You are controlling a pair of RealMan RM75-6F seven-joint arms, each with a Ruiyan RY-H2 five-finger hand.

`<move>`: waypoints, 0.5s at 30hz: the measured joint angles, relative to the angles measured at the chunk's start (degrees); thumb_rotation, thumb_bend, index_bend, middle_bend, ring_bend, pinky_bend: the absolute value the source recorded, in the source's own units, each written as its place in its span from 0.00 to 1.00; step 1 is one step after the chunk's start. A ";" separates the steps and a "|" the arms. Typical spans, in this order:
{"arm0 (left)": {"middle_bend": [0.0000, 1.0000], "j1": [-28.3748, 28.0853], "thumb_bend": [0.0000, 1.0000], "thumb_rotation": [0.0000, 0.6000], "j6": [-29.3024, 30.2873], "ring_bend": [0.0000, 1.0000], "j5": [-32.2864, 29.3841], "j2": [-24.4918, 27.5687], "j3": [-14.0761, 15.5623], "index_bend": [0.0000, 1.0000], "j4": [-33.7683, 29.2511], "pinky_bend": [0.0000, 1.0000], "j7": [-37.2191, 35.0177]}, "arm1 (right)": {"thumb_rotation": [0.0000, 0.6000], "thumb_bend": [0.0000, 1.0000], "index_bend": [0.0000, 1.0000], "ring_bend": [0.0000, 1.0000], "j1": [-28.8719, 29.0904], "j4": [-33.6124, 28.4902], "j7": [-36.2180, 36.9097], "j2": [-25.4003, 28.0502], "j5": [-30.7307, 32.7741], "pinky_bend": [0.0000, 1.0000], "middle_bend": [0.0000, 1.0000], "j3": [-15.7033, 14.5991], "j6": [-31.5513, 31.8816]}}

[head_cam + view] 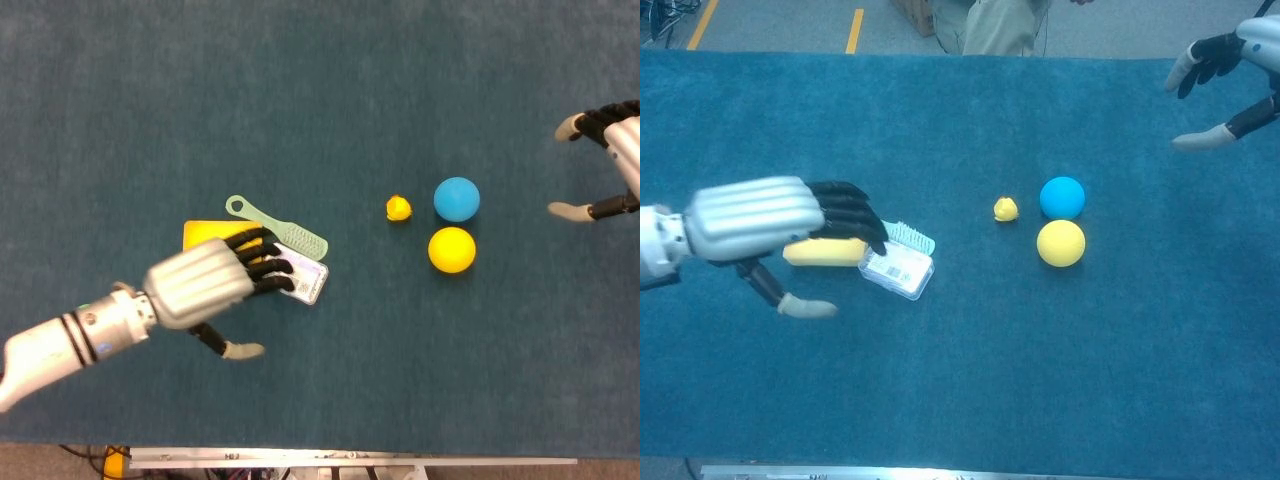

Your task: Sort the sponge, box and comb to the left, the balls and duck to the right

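My left hand (205, 285) (770, 225) hovers open over the yellow sponge (203, 232) (820, 252), its fingers reaching onto the clear box (305, 280) (900, 269). The green comb (285, 228) (910, 235) lies just behind them. To the right sit the small yellow duck (398, 208) (1005, 209), the blue ball (456, 198) (1062, 197) and the yellow ball (451, 249) (1060, 243). My right hand (615, 160) (1230, 70) is open at the far right edge, well apart from the balls.
A blue carpet (320, 100) covers the whole table. Its front edge (350, 458) runs along the bottom of the head view. Beyond the far edge a person's legs (990, 25) stand on a floor with yellow lines.
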 measured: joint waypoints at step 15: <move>0.14 -7.20 0.22 0.51 -7.87 0.09 -3.74 -10.38 1.49 0.23 6.52 0.07 6.15 | 0.61 0.00 0.33 0.29 -2.94 2.93 2.42 0.11 -1.46 0.26 0.38 1.24 -2.38</move>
